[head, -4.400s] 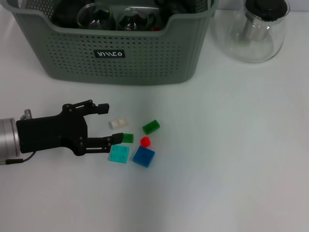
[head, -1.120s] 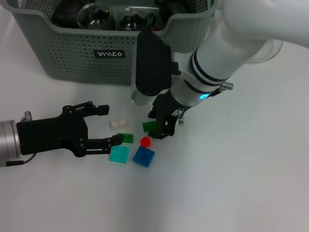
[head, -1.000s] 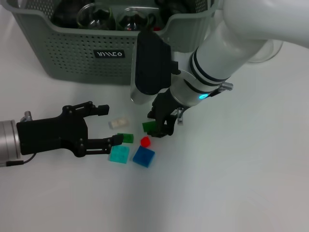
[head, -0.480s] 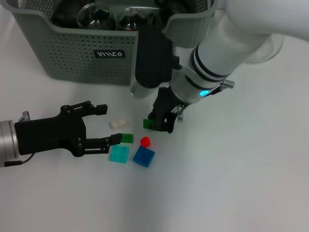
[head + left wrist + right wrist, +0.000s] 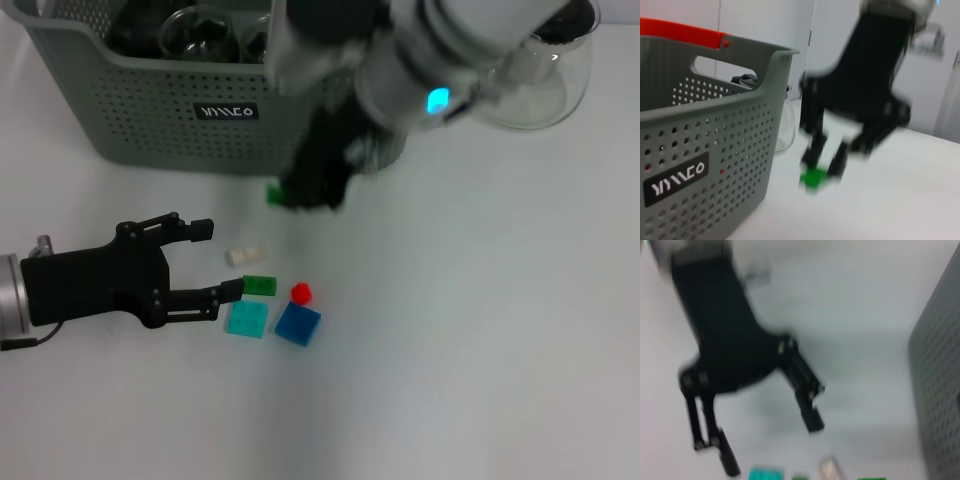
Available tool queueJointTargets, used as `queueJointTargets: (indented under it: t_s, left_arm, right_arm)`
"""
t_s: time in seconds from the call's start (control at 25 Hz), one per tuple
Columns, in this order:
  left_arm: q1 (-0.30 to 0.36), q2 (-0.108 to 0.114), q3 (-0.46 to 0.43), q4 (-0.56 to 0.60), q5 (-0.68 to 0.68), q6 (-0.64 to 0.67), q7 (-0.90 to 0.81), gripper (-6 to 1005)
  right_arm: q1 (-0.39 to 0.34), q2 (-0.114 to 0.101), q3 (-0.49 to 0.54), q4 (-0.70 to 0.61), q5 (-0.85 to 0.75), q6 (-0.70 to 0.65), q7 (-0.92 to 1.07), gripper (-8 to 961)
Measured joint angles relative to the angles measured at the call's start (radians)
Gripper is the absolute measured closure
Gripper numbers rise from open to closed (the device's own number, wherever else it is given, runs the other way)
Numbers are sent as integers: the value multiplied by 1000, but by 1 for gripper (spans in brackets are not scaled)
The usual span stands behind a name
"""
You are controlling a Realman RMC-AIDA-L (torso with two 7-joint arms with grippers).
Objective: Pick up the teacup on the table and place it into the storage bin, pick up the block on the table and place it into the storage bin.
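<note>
The grey-green storage bin (image 5: pixel 150 110) stands at the back left; glass teacups (image 5: pixel 195 30) lie inside it. My right gripper (image 5: pixel 287 195) is shut on a small green block (image 5: pixel 274 193) and holds it in the air just in front of the bin's front wall. The left wrist view shows that block (image 5: pixel 814 179) pinched between the right fingers beside the bin (image 5: pixel 705 165). My left gripper (image 5: pixel 215 260) is open and empty, low over the table at the left. A white block (image 5: pixel 245 254) lies just beyond its fingertips, and a second green block (image 5: pixel 260 285) sits at its near fingertip.
A red block (image 5: pixel 301 293), a teal block (image 5: pixel 246 319) and a blue block (image 5: pixel 298 323) lie grouped on the white table. A glass teapot (image 5: pixel 540 70) stands at the back right. The right wrist view shows the left gripper (image 5: pixel 772 447) and the bin wall (image 5: pixel 940 390).
My right arm came in, closed on a green block and lifted it up and back towards the bin. The left gripper stayed open, shifting slightly left.
</note>
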Motion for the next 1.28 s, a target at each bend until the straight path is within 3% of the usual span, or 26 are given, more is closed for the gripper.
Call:
queueJointTargets:
  t_s: [0.24, 0.44, 0.6, 0.84, 1.0, 1.28]
  left_arm:
    - [3, -1, 0, 2, -6, 7, 0, 126]
    - [-5, 1, 0, 2, -7, 11, 0, 126]
    - [-6, 2, 0, 2, -9, 14, 0, 126]
    - [-8, 2, 0, 2, -9, 13, 0, 126]
    - [-11, 2, 0, 2, -9, 9, -2, 126]
    - [-17, 4, 0, -1, -9, 5, -4, 126]
  right_arm:
    - [34, -5, 331, -245, -26, -190, 20, 735]
    - [94, -37, 508, -289, -41, -132, 99, 729]
    - [110, -43, 508, -203, -117, 47, 133, 723]
    - [168, -8, 482, 76, -298, 394, 128, 716]
    - [194, 1, 400, 247, -344, 602, 131, 710]
    - [202, 9, 312, 327, -341, 679, 132, 701]
